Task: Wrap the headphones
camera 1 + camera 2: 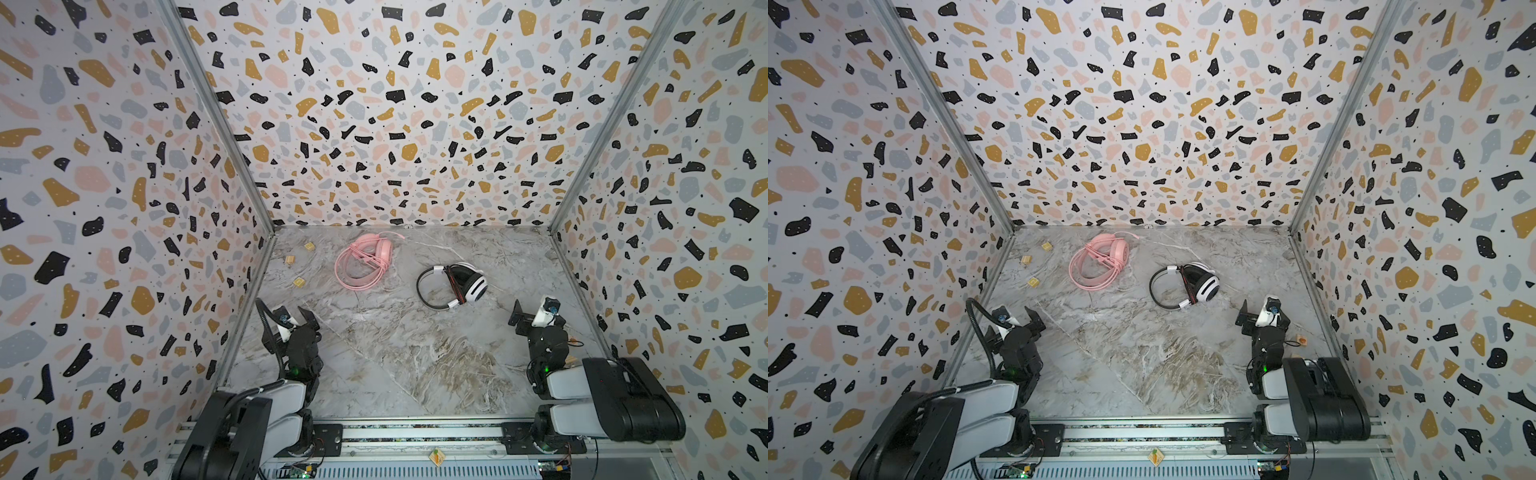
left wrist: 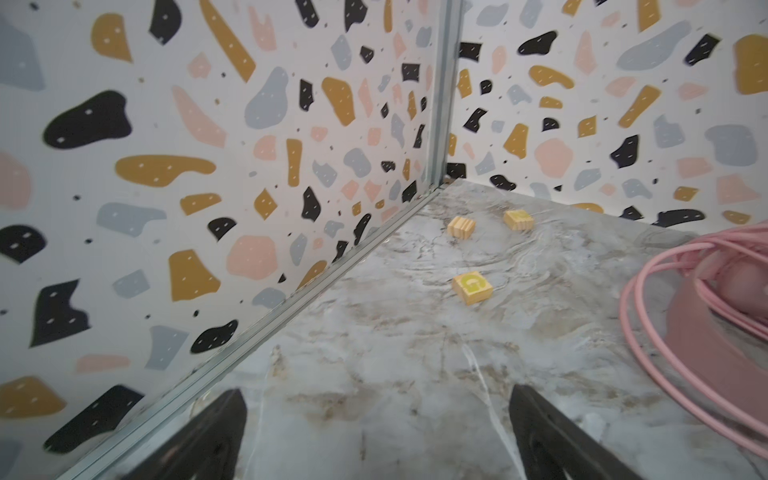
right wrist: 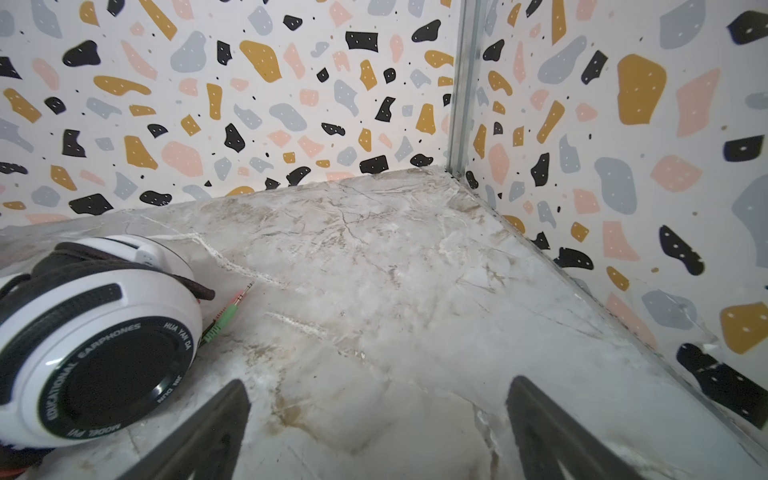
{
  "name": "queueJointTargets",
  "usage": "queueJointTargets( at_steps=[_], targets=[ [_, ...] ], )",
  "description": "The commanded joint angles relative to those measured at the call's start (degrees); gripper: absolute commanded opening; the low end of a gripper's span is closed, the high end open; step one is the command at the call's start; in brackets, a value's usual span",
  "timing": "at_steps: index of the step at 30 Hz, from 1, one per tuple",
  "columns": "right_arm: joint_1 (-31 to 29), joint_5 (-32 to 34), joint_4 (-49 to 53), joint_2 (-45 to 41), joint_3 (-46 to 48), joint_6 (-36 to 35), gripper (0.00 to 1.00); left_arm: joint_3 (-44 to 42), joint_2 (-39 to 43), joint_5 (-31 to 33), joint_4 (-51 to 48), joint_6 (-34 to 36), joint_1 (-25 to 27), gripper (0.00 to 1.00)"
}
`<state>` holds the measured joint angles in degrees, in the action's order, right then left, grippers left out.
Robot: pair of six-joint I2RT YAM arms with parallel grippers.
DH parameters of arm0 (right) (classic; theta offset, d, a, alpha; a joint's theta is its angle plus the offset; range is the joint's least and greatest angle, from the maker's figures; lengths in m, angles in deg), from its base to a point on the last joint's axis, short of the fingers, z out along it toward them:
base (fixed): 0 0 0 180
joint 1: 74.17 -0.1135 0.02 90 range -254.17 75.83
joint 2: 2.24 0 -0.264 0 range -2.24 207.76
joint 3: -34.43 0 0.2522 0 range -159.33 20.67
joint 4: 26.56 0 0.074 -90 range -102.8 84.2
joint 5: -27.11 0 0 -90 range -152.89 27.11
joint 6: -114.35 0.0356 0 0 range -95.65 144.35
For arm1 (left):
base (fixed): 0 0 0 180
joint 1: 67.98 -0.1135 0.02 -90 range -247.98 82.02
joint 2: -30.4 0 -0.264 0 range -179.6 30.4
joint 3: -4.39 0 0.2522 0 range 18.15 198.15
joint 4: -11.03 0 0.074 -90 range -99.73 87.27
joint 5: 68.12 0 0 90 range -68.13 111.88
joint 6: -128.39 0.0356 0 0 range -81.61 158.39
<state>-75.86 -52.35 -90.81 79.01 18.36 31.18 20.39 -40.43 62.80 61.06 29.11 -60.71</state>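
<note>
Marble-patterned table (image 1: 395, 365) enclosed on three sides by terrazzo-print walls (image 1: 395, 124), seen in both top views. Near the front-left corner hangs the left claw (image 2: 380, 432); the left wrist view shows its two dark fingers (image 2: 216, 436) spread wide, with only bare table between them, so it is open and grips nothing. Toward the far-left corner lie three small wooden blocks (image 1: 299, 282), set apart from one another; the one nearest the front edge bears a yellow face with the letter G (image 2: 472, 286). Just right of the blocks, close to the far edge and left of the middle, rest the pink headphones (image 1: 372, 249), their pink cord (image 1: 353, 278) gathered in loose loops that lie over the headband and spill onto the table toward the front edge. Right of the middle, well apart from the pink set and farther from the far edge, lie the white-and-black headphones (image 1: 471, 286), with the black headband (image 1: 419, 286) arching toward the left edge and the black cord (image 1: 454, 286) wound across the band beside the ear cups. In the right wrist view a green jack plug (image 3: 220, 320) lies on the table just beside one white ear cup (image 3: 104, 340). Near the front-right corner hangs the right claw (image 3: 382, 432), jaws likewise wide apart and empty, close to the ear cups but not touching them.
</note>
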Motion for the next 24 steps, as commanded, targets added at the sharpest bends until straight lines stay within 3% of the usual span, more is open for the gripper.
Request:
queueJointTargets(
  at_steps=[1, 2, 5, 8, 10, 24],
  targets=[
    [0.61, -6.09, -11.04, 3.63, -0.59, -2.07, 0.99, -0.70, -11.31, -6.88, 23.38, 3.80, -1.73, 0.97],
    [0.62, -8.25, -12.28, 5.91, -1.70, -3.33, 0.99, -0.52, -13.86, -9.84, 27.32, 5.94, -1.73, 0.98],
    [-0.03, -13.70, 1.08, 4.84, -7.77, -6.50, 0.99, 6.16, -7.91, -17.91, 5.21, 7.76, -1.73, 0.97],
    [-0.84, -12.38, 0.03, 5.06, -7.40, -6.83, 0.99, 6.18, -11.45, -18.30, 10.98, 8.05, -1.73, 0.98],
    [-0.86, -12.11, -0.63, 5.18, -7.29, -6.63, 0.99, 6.98, -9.32, -17.98, 5.65, 7.96, -1.69, 1.00],
    [-1.38, -12.66, 2.97, 5.29, -8.77, -7.61, 0.99, 7.60, -9.95, -18.21, 5.73, 8.03, -1.73, 1.00]
  ],
)
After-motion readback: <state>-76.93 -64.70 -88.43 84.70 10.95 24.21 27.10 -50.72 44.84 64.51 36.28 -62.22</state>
